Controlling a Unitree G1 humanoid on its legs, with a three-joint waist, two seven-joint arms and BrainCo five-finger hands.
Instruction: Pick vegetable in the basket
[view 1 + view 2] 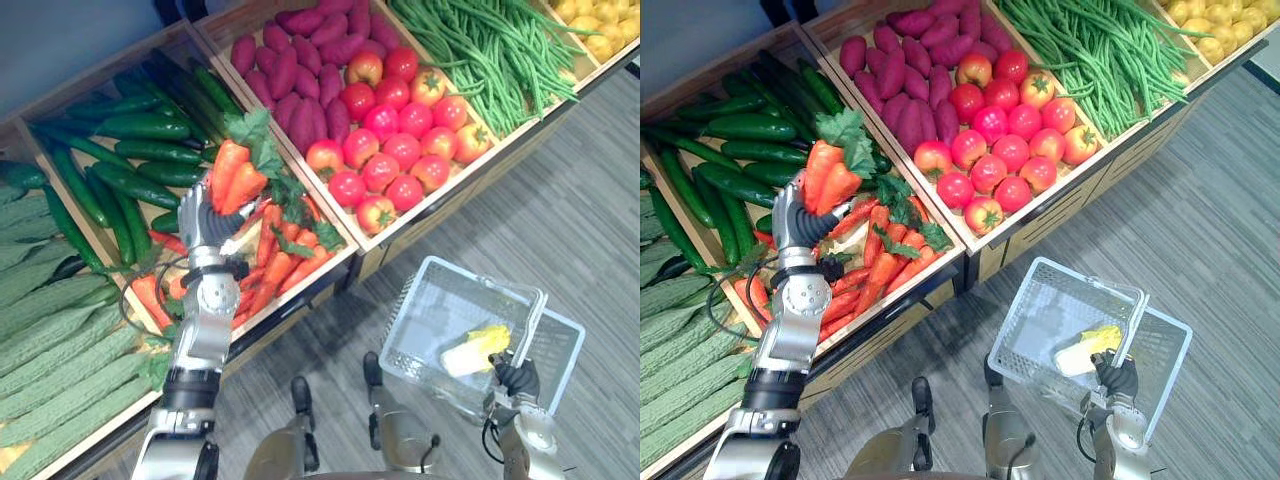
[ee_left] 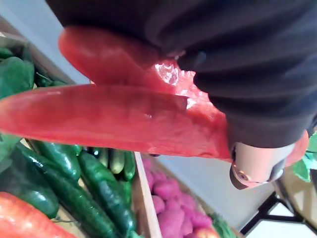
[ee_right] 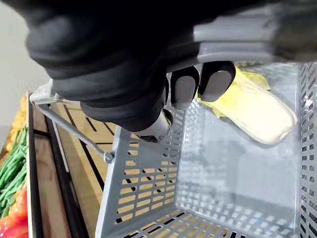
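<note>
Left hand (image 1: 205, 225) raised, fingers clamped on smooth orange carrots (image 1: 232, 178); right hand (image 1: 518, 377) curled round handle of grey perforated basket (image 1: 420, 300).

Left robot hand (image 1: 205, 225) raised, clenched, right robot hand (image 1: 517, 377) low, clenched

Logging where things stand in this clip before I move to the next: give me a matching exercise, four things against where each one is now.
Things:
1. carrots
2. pale cabbage
3. basket handle
4. tomatoes

Places:
A. piled beside the purple sweet potatoes
B. lying inside the grey basket
C. gripped by the right robot hand
D. held up in the left robot hand

Pairs: 1-D, 2-B, 3-C, 4-A
</note>
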